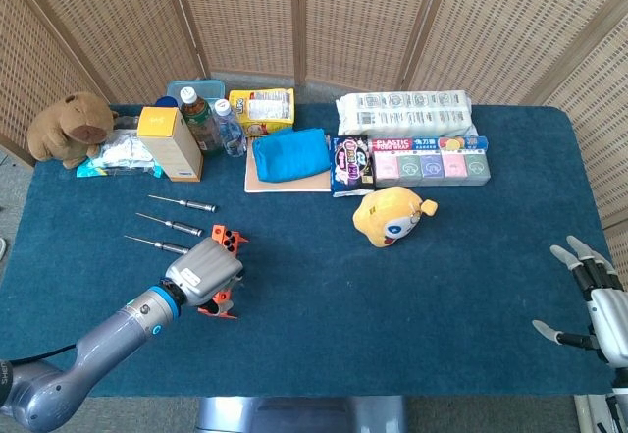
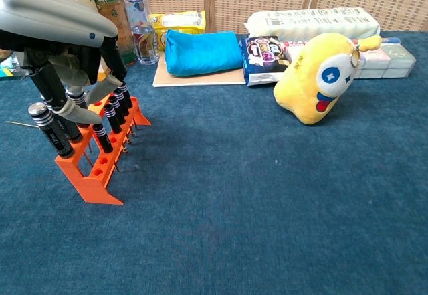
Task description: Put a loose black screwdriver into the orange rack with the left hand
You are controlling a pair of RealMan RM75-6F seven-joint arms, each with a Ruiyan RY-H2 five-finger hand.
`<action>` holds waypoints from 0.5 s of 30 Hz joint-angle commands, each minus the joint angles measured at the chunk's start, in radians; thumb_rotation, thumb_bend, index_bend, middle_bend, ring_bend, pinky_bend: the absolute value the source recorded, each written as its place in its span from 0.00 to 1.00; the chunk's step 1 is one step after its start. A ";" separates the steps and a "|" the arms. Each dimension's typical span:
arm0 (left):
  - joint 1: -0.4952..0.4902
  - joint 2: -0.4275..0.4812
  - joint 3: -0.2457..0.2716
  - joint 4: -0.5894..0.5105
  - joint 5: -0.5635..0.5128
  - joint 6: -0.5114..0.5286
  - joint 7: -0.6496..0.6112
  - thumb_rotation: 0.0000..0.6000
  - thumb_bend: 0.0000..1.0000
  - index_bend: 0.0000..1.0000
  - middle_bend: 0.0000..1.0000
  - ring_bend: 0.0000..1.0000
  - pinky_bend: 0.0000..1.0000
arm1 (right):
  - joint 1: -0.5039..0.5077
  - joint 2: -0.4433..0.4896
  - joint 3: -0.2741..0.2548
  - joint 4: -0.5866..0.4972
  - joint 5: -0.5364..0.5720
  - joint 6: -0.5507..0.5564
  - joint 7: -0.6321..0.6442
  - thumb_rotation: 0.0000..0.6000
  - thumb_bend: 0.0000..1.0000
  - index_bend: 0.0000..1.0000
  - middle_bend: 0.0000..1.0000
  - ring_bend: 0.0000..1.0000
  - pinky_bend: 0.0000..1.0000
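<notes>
The left hand [image 2: 67,84] stands over the orange rack [image 2: 100,168], its fingers [image 2: 79,113] curled around a black screwdriver [image 2: 48,87] near the rack's back row. I judge the tip may miss its hole; then a push down could tip the light rack over. Three screwdrivers [image 1: 169,224] lie loose on the counter [image 1: 412,305]. The right hand [image 1: 589,300] rests far away, fingers spread, empty.

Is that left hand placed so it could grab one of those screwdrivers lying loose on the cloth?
No. The left hand sits over the orange rack, though the nearest loose screwdriver lies just beside it on open cloth, with nothing between.
</notes>
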 commanded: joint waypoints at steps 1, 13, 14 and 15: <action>-0.003 0.009 0.009 0.004 -0.008 0.007 0.010 0.65 0.28 0.63 0.91 0.89 0.98 | 0.001 -0.001 -0.001 -0.001 -0.001 -0.003 -0.002 1.00 0.01 0.12 0.00 0.00 0.00; -0.007 0.025 0.019 0.007 -0.016 0.020 0.009 0.69 0.28 0.63 0.91 0.89 0.98 | 0.004 -0.004 -0.001 -0.002 0.002 -0.010 -0.006 1.00 0.01 0.12 0.00 0.00 0.00; -0.006 0.026 0.020 0.009 -0.015 0.022 0.009 0.69 0.28 0.63 0.91 0.89 0.98 | 0.004 -0.004 -0.001 -0.002 0.002 -0.010 -0.007 1.00 0.01 0.12 0.00 0.00 0.00; -0.006 0.026 0.020 0.011 -0.015 0.023 0.009 0.70 0.28 0.63 0.91 0.89 0.98 | 0.004 -0.004 -0.001 -0.002 0.003 -0.010 -0.007 1.00 0.01 0.12 0.00 0.00 0.00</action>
